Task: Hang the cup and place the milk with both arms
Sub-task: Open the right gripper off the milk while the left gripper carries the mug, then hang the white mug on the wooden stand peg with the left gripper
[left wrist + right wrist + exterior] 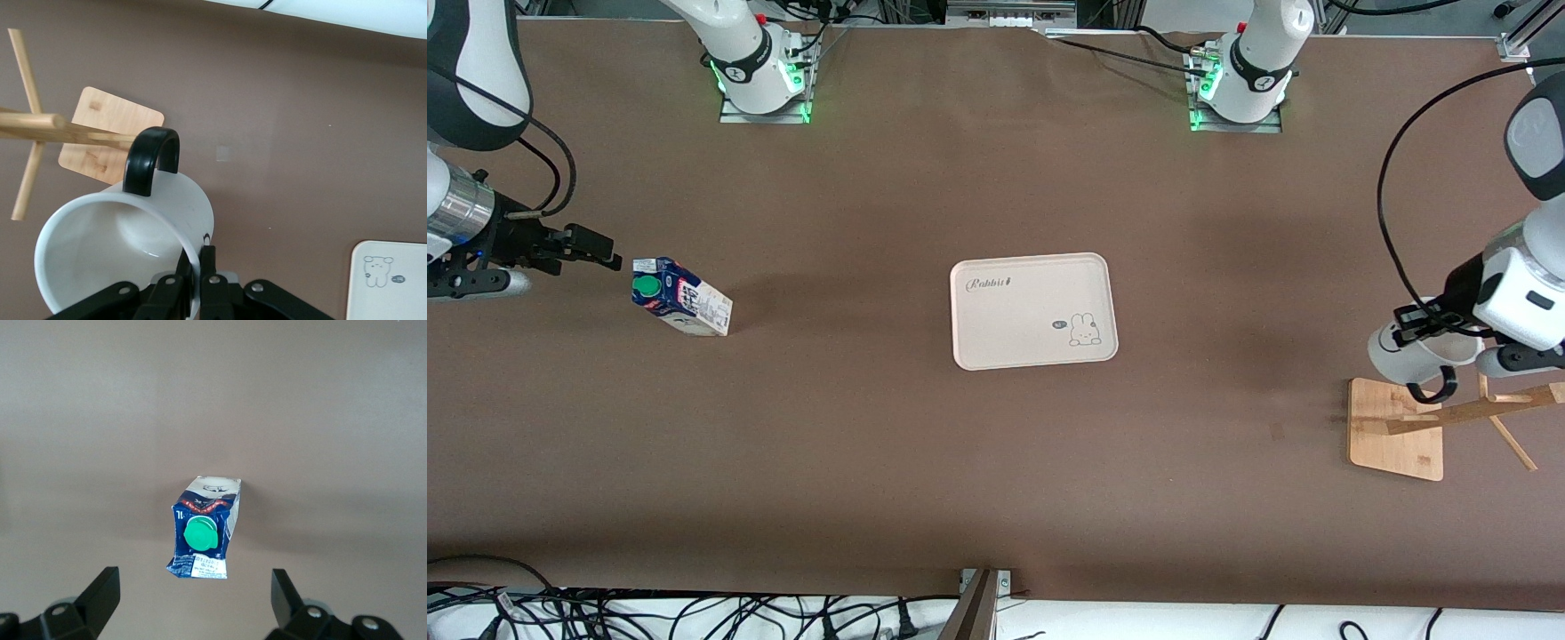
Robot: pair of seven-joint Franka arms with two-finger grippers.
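The milk (pixel 680 298), a blue-and-white carton with a green cap, stands on the table toward the right arm's end. My right gripper (pixel 600 251) is open and empty, just short of the carton and not touching it. In the right wrist view the milk (pixel 203 527) lies ahead of the open right gripper (pixel 193 583). My left gripper (pixel 1416 322) is shut on the wall of the white cup (pixel 1405 354), held over the wooden rack (pixel 1396 427). In the left wrist view the cup (pixel 120 247) is tilted, its black handle (pixel 152 160) close to a rack peg (pixel 40 123), with the left gripper (pixel 199 267) pinching the rim.
A cream tray (pixel 1034 309) with a rabbit print lies at the table's middle; its corner also shows in the left wrist view (pixel 387 280). The rack's slanted pegs (pixel 1507 404) reach toward the left arm's end of the table. Cables hang along the table's near edge.
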